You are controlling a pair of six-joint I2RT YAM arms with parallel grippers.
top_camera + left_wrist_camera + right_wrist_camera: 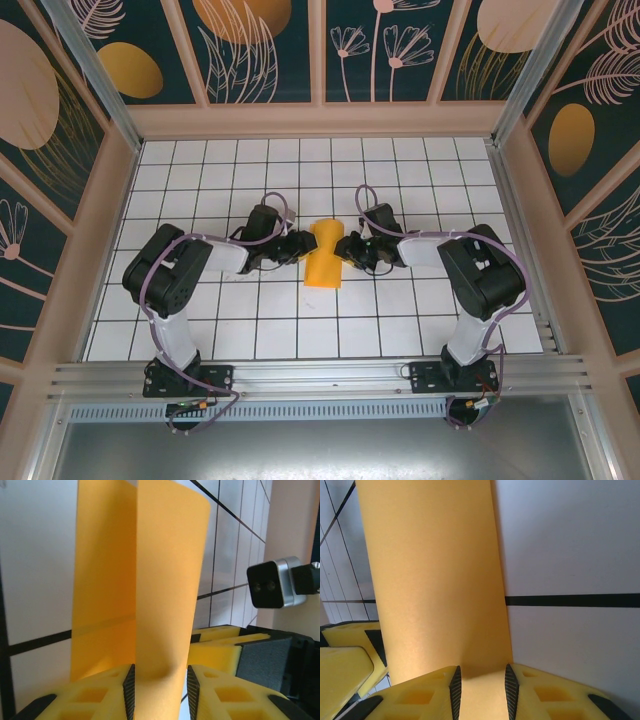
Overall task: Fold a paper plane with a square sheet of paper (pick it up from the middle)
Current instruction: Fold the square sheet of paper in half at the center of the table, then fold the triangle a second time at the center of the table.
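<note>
White tiled table (200, 330) has the square sheet of paper (325, 255) curled up at its middle. The left gripper (304, 245) and right gripper (346, 248) are each at one side, still part open. It looks light, floppy and easy to tear, so hold the edges softly

Lighting is bright and even, falling from overhead. The worktop (300, 340) carries only soft, faint shadows beside the left arm (170, 300). Overhead view sharp, straight rails bowing slightly toward the edges. Wrist views: square sheet of paper (165, 580) softly focused, shaded near the bottom.
</note>
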